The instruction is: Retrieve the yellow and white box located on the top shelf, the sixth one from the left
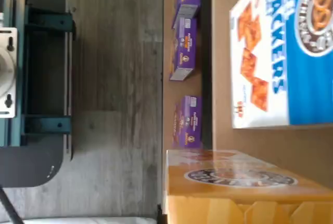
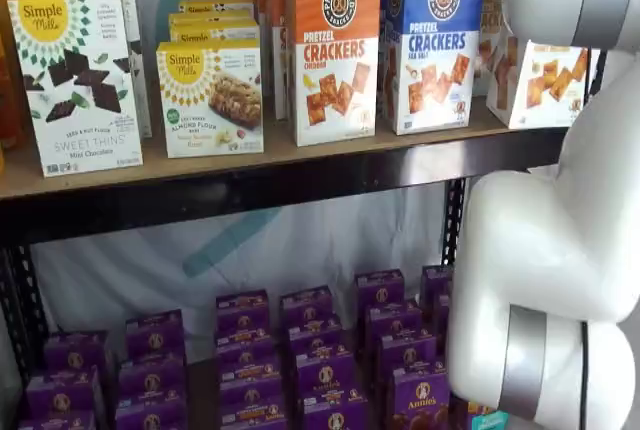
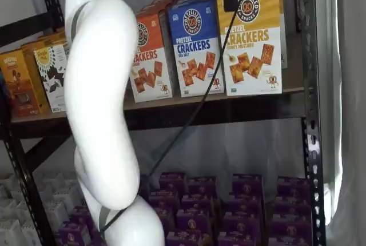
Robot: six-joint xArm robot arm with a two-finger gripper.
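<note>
The yellow and white box [image 3: 251, 40] stands at the right end of the top shelf [image 3: 229, 102], beside the blue sea-salt carton [image 3: 195, 46]. In a shelf view the arm hides most of this box [image 2: 545, 75]. My gripper [image 3: 230, 0] shows only as black fingers hanging from above, in front of the box's upper left corner, with a cable beside them. It is half open, with no box between the fingers. In the wrist view the yellow box [image 1: 244, 182] looms close, its round dark logo showing, with the blue carton [image 1: 281, 52] next to it.
An orange cheddar carton [image 2: 335, 50] and Simple Mills boxes [image 2: 210, 95] fill the rest of the shelf. Small purple boxes [image 2: 320, 360] crowd the level below. The white arm [image 2: 560, 250] stands before the shelves, and a black upright [image 3: 309, 114] borders the right end.
</note>
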